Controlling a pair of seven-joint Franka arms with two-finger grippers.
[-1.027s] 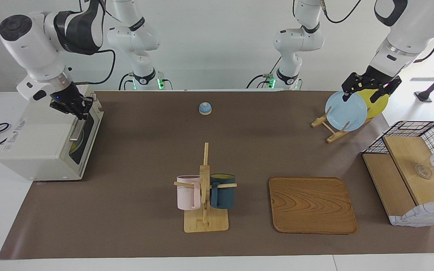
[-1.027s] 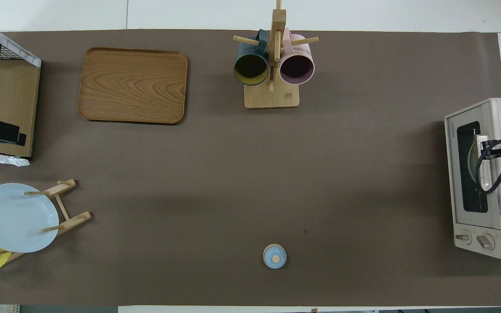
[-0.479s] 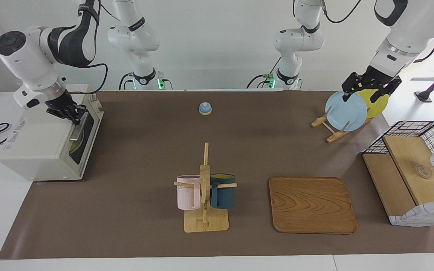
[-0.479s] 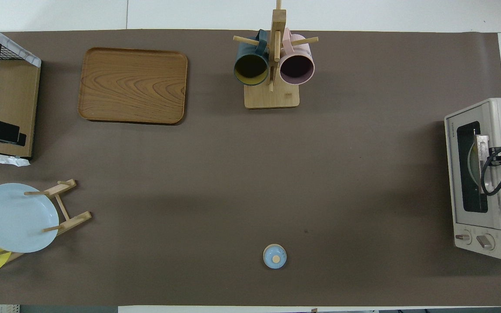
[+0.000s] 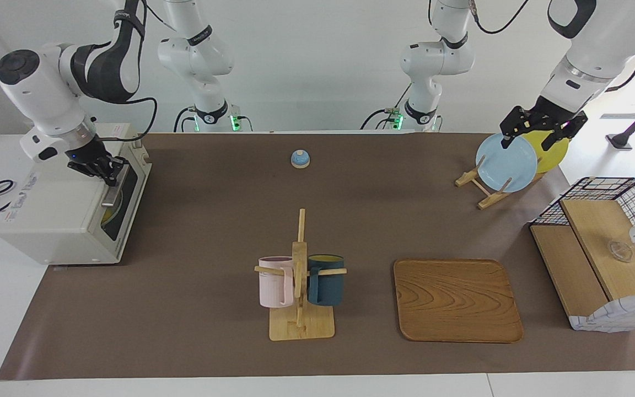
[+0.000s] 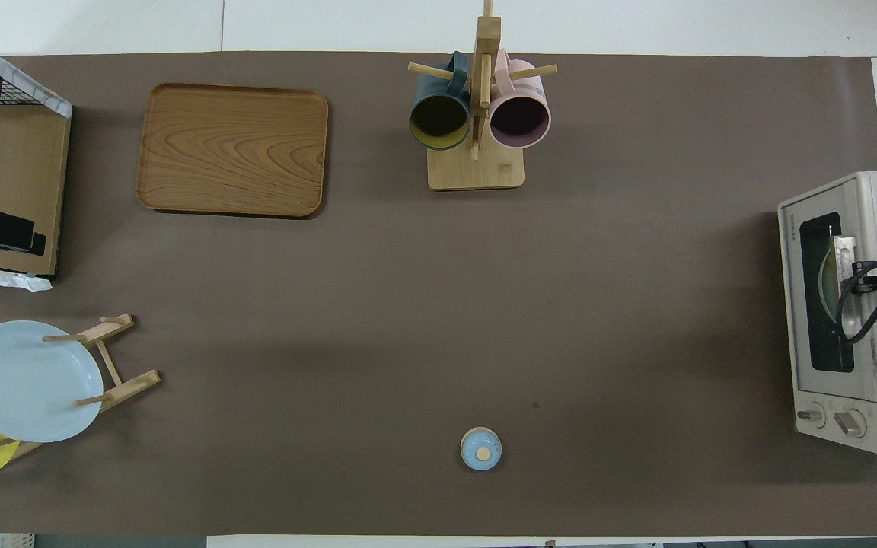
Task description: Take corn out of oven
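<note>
The cream-white oven [image 5: 58, 212] stands at the right arm's end of the table, also in the overhead view [image 6: 857, 320]. Its glass door is up, with the metal bar handle [image 5: 112, 190] along the door's top edge. A yellow shape [image 5: 109, 212] shows dimly through the window; it may be the corn, I cannot tell. My right gripper [image 5: 107, 170] is low at the handle's middle, and shows in the overhead view [image 6: 861, 270] over the handle. My left gripper [image 5: 538, 135] hangs open and empty over the wooden shelf, and the left arm waits.
A blue plate [image 5: 506, 162] and a yellow plate [image 5: 552, 149] stand in a wooden rack. A mug tree [image 5: 300, 275] holds a pink and a dark blue mug. A wooden tray [image 5: 456, 300], a small blue bell [image 5: 300, 159] and a wire-sided wooden shelf [image 5: 604, 253] are on the table.
My right gripper has dropped and drawn back from the door's front toward the oven's top edge, ending at the handle. The left arm and the oven door have not moved.
</note>
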